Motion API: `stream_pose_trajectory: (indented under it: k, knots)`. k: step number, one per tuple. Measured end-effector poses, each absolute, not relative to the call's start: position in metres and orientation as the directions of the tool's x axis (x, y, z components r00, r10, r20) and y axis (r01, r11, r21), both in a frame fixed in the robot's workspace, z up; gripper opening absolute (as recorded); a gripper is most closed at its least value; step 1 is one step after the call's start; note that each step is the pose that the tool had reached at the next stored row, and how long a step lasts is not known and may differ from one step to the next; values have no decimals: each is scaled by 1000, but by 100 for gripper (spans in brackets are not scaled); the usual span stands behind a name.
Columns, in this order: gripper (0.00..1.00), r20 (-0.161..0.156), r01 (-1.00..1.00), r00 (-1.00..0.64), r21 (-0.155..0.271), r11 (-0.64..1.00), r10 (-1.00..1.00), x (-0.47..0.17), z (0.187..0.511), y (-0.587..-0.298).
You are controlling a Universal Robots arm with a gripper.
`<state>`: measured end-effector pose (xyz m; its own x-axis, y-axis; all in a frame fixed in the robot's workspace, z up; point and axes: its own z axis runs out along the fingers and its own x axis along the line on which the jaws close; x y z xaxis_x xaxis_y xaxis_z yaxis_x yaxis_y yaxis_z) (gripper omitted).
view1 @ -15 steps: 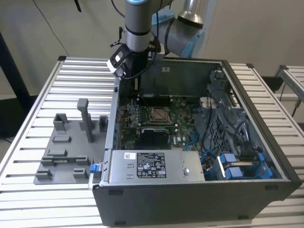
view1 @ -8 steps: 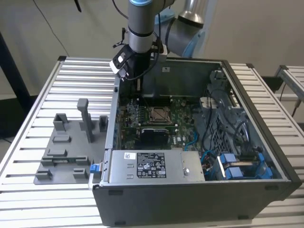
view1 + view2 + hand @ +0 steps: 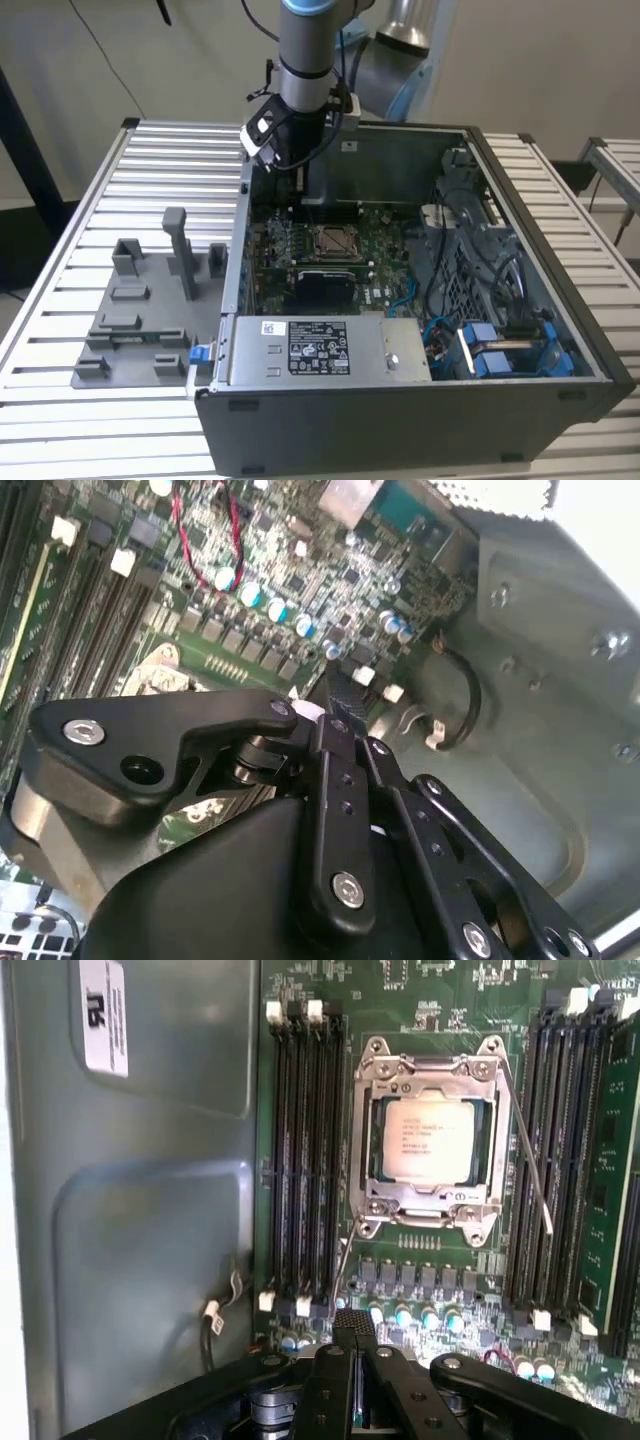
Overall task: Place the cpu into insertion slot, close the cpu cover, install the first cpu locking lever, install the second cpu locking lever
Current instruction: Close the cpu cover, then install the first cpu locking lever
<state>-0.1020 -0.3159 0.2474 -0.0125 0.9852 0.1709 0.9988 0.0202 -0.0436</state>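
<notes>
The cpu [image 3: 335, 240] is seated under the cpu cover [image 3: 430, 1068]. At its eleven o'clock in the exterior view, the gripper [image 3: 298, 188] is pinched together, empty.

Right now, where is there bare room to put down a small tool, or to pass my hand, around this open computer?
Free: the table slats beyond the grey holder plate and along the computer case on the exterior view's right; inside, the bare metal panel beside the memory slots. Crowded: the green board, the cables, and around the claw.
</notes>
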Motion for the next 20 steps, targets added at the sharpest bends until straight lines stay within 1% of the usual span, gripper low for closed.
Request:
stream_pose_trajectory:
  k: [11, 20]
  knots:
    - [11, 201, 999, -12, -43, 21, 979, -76, 247, -317]
    - [11, 208, 999, -12, -44, 22, 978, -64, 247, -319]
